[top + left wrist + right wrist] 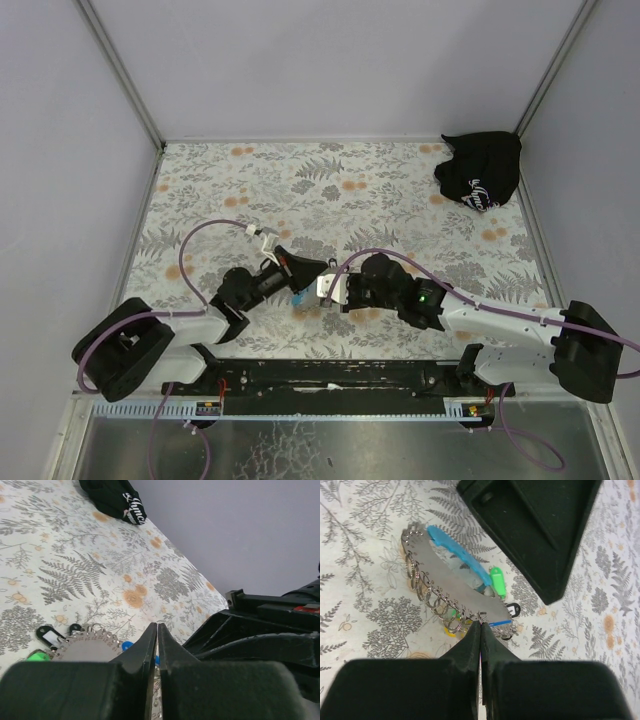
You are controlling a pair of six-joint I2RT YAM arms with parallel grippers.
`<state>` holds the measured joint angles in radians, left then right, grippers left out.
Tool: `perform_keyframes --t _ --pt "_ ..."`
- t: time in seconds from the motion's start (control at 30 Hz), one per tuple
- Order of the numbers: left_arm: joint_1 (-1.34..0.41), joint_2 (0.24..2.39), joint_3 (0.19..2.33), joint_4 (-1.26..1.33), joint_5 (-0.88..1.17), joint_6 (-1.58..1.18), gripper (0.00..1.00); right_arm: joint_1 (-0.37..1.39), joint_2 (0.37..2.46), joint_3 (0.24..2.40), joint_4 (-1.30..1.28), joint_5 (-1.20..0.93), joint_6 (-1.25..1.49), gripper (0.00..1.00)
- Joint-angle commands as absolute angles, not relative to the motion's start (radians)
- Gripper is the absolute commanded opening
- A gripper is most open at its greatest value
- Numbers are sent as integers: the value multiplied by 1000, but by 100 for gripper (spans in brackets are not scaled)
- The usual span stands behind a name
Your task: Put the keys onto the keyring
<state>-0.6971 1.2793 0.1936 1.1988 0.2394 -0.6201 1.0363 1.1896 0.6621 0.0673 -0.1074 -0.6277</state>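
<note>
Yellow key (450, 631) mostly hidden, behind keyring (445, 577)

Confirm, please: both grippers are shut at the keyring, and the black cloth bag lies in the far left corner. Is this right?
One point is wrong: the top external view shows the black cloth bag in the far right corner. The left gripper and right gripper are indeed shut at the keyring.

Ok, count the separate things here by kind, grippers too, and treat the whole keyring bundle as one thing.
Grippers: 2, the left gripper and the right gripper, both shut
Keyring bundle: 1
Black cloth bag: 1
Total: 4
</note>
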Motion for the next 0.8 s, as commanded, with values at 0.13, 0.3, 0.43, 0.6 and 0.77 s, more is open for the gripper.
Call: perform_keyframes --t 0.13,0.3,0.43,0.6,0.77 --pt "-672 1155 234 979 244 -379 16 1045 1125 687 134 -45 -660 0" --pt "-627 1193 270 927 423 -235 31 1045 1115 712 81 -45 -671 0" --pt "-613 1263 309 941 566 -179 37 1045 1113 730 40 -47 -679 0" --pt "-602 1325 372 879 661 -105 39 1045 1108 737 16 -40 -682 0" --pt "-598 1365 393 872 729 -72 39 1045 1113 745 4 -30 -686 0"
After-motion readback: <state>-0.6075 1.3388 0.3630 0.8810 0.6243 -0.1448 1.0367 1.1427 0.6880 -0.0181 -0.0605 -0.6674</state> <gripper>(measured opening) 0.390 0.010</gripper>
